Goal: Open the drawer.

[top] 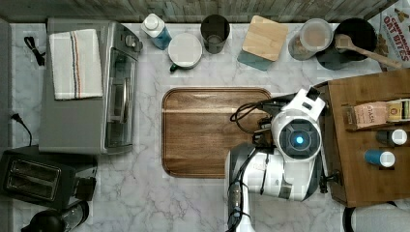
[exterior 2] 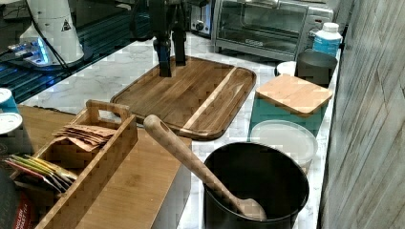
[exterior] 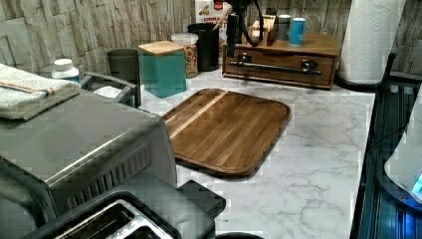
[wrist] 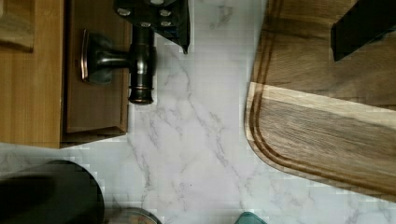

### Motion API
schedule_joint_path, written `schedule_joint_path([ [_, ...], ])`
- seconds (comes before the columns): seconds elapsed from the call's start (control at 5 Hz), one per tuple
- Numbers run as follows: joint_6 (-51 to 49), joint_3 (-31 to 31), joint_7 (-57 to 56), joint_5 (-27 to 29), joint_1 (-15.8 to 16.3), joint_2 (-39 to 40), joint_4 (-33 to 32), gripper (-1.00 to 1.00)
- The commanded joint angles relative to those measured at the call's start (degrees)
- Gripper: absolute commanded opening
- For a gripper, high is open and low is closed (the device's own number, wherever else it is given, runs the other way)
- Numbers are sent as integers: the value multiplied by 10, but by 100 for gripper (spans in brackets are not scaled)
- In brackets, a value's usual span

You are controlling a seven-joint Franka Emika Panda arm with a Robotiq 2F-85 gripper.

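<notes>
We see the drawer (exterior: 278, 63) seated shut in its rigid wooden cabinet (exterior: 318, 46), directly ahead of the gripper (exterior 2: 172, 55). Its black bar handle (exterior: 274, 66), stiff metal, likely offers our firmest hold. Beside the handle's end, the gripper's fingers (exterior 2: 165, 57) stand apart, holding nothing.

A strip of bare marble counter (wrist: 196, 116) runs between the drawer (exterior: 278, 67) front and the wooden tray (exterior: 229, 129), and the gripper (exterior 2: 172, 59) hangs over this gap with its fingers spread apart. One finger (wrist: 159, 18) sits just beside the bar handle (exterior: 273, 66); the other is over the tray's edge. At the far end of the gap stand a black pot (exterior: 206, 45), a clear jar (exterior: 186, 52) and a teal box (exterior: 164, 69). In the left view's right, a paper towel roll (exterior: 373, 40) stands close beside the cabinet.
</notes>
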Motion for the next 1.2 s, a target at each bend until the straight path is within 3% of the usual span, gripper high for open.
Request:
schedule_joint_path([
  [0.2, -1, -49, -64, -4, -39, -7, 0, 100],
  [0.8, 60, -77, -131, 49, -61, 32, -3, 100],
  [1.2, 77, -83, -102, 59, -67, 48, -27, 100],
])
